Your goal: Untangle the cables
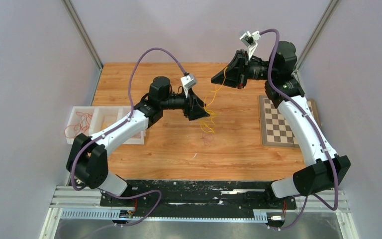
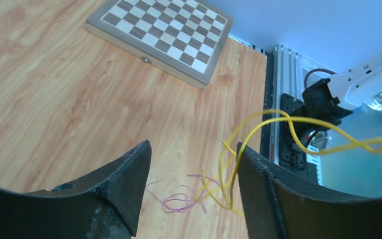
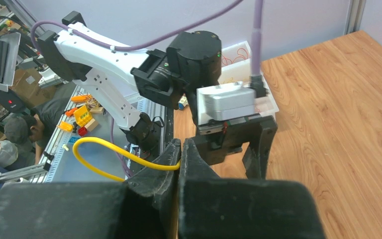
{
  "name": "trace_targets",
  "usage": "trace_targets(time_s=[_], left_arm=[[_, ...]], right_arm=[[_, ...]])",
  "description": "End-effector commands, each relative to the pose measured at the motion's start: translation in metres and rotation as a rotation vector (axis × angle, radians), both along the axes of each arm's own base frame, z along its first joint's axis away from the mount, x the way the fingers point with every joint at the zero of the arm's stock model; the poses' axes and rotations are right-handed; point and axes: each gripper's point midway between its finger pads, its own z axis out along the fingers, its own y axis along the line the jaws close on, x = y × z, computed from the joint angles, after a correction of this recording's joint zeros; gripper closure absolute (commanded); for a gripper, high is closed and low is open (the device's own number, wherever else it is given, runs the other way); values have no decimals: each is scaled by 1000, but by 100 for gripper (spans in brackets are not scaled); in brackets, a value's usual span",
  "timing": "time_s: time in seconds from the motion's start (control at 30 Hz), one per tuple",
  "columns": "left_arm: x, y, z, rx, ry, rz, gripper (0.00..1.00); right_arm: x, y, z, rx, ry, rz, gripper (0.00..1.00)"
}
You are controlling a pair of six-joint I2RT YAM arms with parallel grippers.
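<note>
My right gripper is raised above the table's middle and shut on a yellow cable, which is pinched between its fingertips. That yellow cable hangs down in loops above the wood. My left gripper is beside the hanging strand, jaws open. In the left wrist view the yellow cable runs down along the inner face of the right finger, not pinched. A thin pink cable hangs curled above the wood below the left gripper, touching the yellow loops.
A chessboard lies flat at the right, near the right arm. A white compartment tray stands at the left edge with red and orange cables in it. Grey walls enclose the table on three sides.
</note>
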Motion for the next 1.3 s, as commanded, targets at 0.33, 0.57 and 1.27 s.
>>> trace_targets(time_s=[0.33, 0.57, 1.27], left_arm=[[6, 76, -80, 138, 196, 151, 100], [17, 129, -47, 116, 193, 288, 100], [-20, 124, 196, -190, -198, 197, 100]], right_arm=[[51, -105, 68, 80, -142, -361, 100], [76, -162, 72, 159, -77, -531, 100], [45, -58, -207, -317, 146, -303, 26]])
